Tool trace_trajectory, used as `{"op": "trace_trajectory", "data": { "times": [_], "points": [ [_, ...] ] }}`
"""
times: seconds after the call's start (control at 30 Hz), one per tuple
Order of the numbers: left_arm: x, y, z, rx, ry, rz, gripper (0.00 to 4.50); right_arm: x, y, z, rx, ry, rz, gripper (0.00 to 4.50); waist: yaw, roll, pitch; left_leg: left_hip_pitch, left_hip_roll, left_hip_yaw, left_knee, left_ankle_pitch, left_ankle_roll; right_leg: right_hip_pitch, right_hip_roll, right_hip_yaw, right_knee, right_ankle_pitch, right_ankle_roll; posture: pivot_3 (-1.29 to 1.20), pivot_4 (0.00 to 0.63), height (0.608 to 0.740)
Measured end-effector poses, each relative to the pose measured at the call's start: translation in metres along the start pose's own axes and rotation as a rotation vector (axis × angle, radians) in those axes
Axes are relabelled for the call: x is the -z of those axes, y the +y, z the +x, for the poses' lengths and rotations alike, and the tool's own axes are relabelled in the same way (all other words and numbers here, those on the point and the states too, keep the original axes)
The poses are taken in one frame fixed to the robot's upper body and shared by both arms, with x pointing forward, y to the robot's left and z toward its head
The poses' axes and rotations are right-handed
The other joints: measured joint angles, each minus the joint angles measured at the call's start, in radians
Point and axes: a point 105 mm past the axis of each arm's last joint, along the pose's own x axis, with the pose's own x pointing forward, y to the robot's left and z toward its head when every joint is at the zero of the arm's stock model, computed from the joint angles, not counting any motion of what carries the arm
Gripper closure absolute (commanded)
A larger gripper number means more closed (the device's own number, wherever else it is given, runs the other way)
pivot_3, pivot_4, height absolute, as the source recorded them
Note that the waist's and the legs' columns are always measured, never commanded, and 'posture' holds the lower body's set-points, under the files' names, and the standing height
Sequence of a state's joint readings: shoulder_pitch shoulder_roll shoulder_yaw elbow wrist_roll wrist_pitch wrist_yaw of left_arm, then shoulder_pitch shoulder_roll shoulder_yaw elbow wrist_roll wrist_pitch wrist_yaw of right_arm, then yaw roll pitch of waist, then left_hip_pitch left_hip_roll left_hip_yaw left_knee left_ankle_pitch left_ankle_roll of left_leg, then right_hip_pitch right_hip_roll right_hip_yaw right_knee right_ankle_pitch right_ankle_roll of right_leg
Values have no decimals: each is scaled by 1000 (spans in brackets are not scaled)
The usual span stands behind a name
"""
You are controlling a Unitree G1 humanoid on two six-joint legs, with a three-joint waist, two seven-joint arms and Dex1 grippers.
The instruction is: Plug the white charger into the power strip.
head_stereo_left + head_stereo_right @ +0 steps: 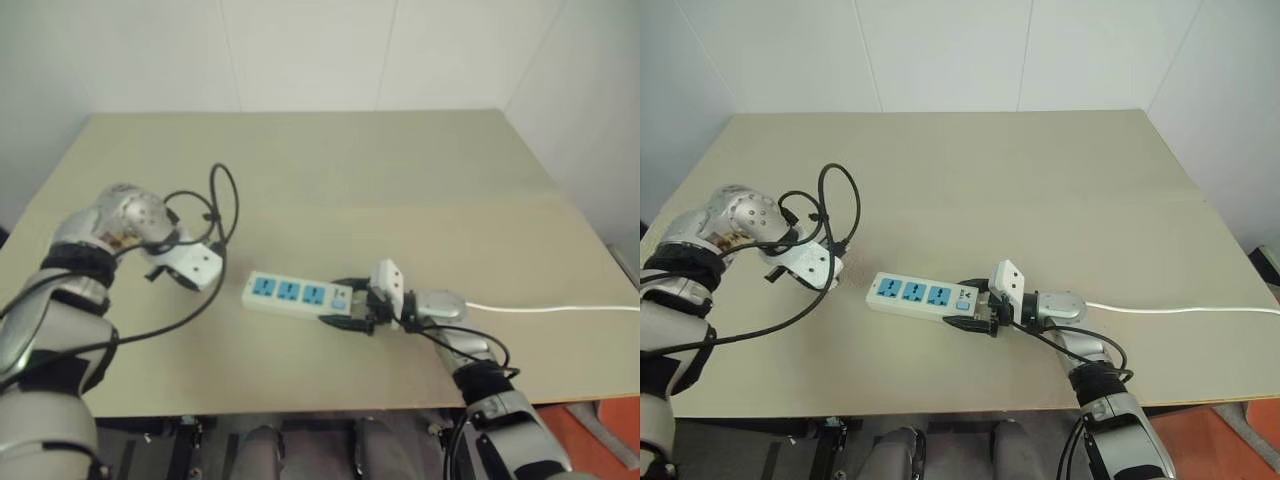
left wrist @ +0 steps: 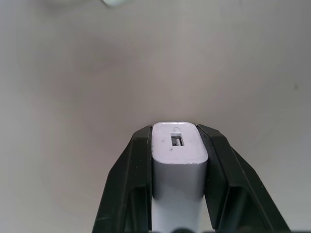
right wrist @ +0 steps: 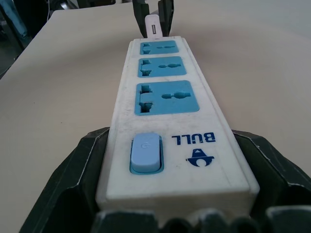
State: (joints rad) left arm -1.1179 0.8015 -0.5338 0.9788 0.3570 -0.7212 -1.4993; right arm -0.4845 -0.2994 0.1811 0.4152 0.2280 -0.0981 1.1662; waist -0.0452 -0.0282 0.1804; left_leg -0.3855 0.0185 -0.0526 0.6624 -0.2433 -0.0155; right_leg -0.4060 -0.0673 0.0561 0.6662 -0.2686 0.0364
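Observation:
The power strip (image 1: 290, 292), a white bar with three blue socket faces, lies flat near the table's front edge. My right gripper (image 1: 342, 302) points left and is shut on the strip's switch end, with one black finger (image 3: 82, 160) against each long side. Just past the strip's far left end, my left gripper (image 2: 177, 133) points steeply down and is shut on the white charger (image 2: 177, 165). In the right wrist view the charger (image 3: 154, 26) shows between two black fingers beyond the last socket. The head views hide it under the left wrist's white camera box.
The beige table (image 1: 400, 180) stretches bare behind the strip to white walls. The strip's thin white cord (image 1: 550, 308) runs along the tabletop to the right edge. A black cable loop (image 1: 225, 200) arches over my left wrist.

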Motion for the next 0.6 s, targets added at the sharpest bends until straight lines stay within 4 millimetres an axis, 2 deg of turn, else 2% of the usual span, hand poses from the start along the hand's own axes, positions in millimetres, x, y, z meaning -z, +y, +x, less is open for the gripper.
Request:
{"op": "trace_trajectory", "data": {
  "times": [0.13,0.33,0.43,0.6],
  "points": [
    [-31,28,-15,-141,-204,-36,3476,0,0,0,-2,0,0,1081,-1,0,0,-1,0,0,0,0,0,0,0,0,-1,0,0,0,150,740],
    [-100,63,-43,-353,-786,-161,3476,1,1,1,-15,2,0,1081,-4,0,0,-1,0,-1,3,0,0,0,0,0,0,0,0,0,150,740],
    [-120,66,-49,-383,-986,-242,3476,0,2,4,-28,-4,-1,1081,-13,0,0,-1,1,-1,4,0,0,0,0,0,1,0,0,0,150,740],
    [-137,53,-39,-354,-1093,-323,3476,1,7,4,-93,-1,-7,1081,-24,0,0,0,0,-1,4,0,0,0,0,1,1,0,0,0,150,740]
  ]
}}
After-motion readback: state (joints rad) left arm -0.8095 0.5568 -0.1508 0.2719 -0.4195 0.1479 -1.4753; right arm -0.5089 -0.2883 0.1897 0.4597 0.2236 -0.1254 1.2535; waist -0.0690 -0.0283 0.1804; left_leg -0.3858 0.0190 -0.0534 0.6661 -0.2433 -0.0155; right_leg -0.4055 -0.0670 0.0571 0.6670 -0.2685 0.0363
